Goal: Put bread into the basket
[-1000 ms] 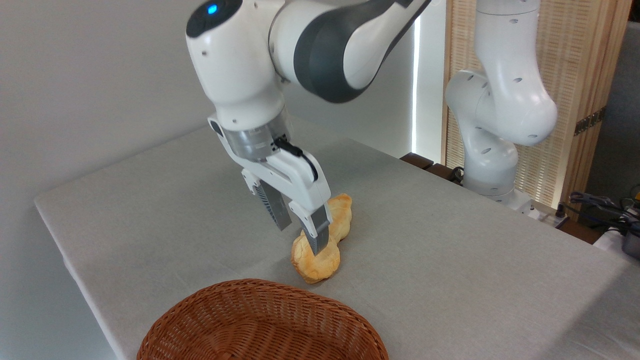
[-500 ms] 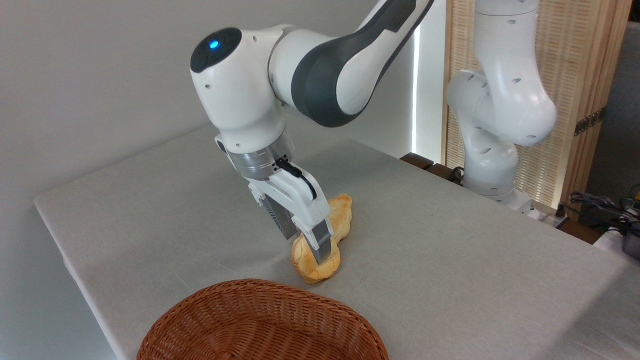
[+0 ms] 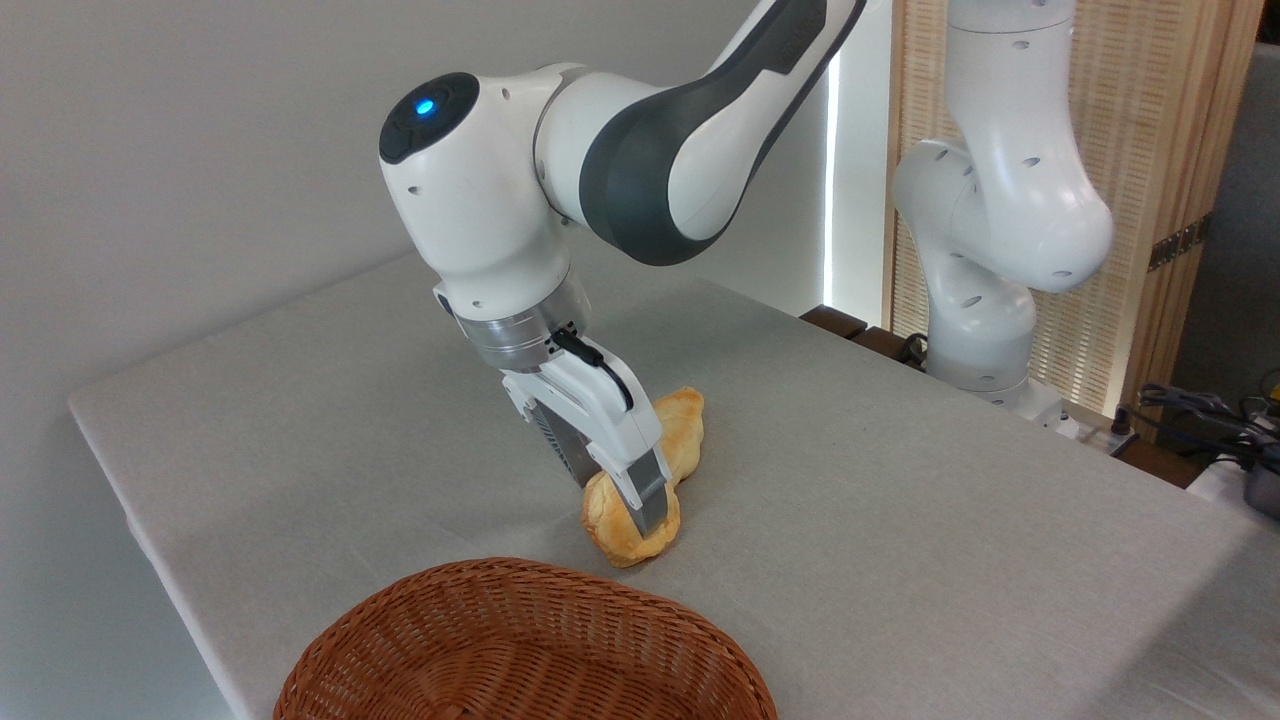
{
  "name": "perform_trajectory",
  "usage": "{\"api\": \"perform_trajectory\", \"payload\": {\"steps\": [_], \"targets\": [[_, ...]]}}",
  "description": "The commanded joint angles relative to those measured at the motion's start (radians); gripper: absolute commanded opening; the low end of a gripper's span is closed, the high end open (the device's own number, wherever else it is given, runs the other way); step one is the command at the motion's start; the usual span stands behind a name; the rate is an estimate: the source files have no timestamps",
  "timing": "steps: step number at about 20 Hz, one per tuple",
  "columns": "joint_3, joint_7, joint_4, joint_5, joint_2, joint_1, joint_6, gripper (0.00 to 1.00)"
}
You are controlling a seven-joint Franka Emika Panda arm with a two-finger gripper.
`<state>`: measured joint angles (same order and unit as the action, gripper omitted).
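The bread, a long twisted pale-yellow loaf (image 3: 612,541) with golden-brown patches, lies on the grey table just behind the basket. My gripper (image 3: 612,503) is down over it and open. One finger (image 3: 647,497) stands in front of the loaf, while the other (image 3: 562,458) is on its far-left side and partly hidden. I cannot tell whether the pads touch the loaf. The large reddish-brown wicker basket (image 3: 470,578) sits at the bottom edge, cut off by the frame, with nothing visible inside.
The twisted loaf (image 3: 684,432) reaches back from its rounded near end. The arm's white base (image 3: 985,300) stands past the table's right rear edge. Cables and gear (image 3: 1215,415) lie at the far right. The table's left edge (image 3: 130,520) is close to the basket.
The gripper has come down from above the loaf until its open fingers straddle it. Loaf and basket have not moved.
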<state>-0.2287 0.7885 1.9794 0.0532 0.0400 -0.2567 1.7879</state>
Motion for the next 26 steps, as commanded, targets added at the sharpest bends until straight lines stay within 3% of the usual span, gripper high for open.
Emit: {"api": "perform_trajectory", "payload": {"steps": [1,12,20,26], "targets": [[-0.007,0.04,0.006,-0.012,-0.002,-0.001,0.015,0.35],[-0.012,0.041,-0.005,-0.012,-0.005,0.001,0.016,0.36],[-0.02,0.038,-0.122,0.004,-0.008,0.005,0.022,0.36],[-0.023,0.04,-0.185,0.05,-0.002,0.008,0.051,0.37]]}}
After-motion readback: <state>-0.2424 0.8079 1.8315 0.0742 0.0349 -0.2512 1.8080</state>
